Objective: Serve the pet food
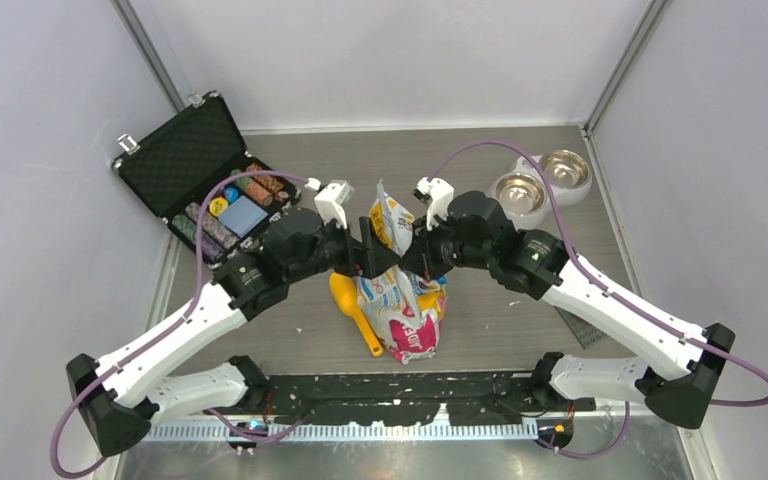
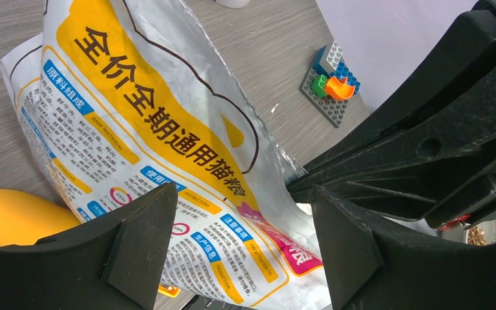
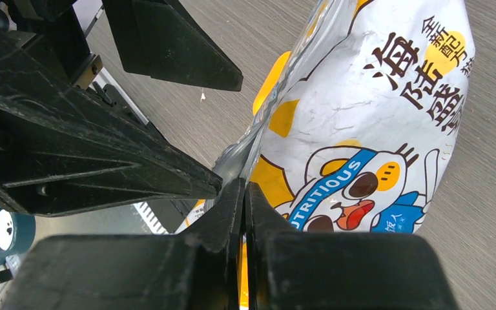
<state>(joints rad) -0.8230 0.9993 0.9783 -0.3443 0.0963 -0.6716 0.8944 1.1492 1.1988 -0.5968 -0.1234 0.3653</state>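
Note:
The printed foil bag (image 1: 405, 300) stands upright at the table's middle, its top edge raised between both grippers. My right gripper (image 1: 412, 255) is shut on the bag's top edge, seen in the right wrist view (image 3: 244, 190) with the foil bag (image 3: 374, 116) pinched between the jaws. My left gripper (image 1: 368, 250) is open, and in the left wrist view (image 2: 242, 200) the bag (image 2: 135, 116) lies between its spread jaws without being pinched. The pet food is hidden from view. A yellow scoop (image 1: 352, 305) lies against the bag's left side.
Two steel bowls in a white holder (image 1: 540, 180) sit at the back right. An open black case (image 1: 200, 160) with poker chips sits at the back left. A small brick model (image 2: 329, 81) lies on the table to the right.

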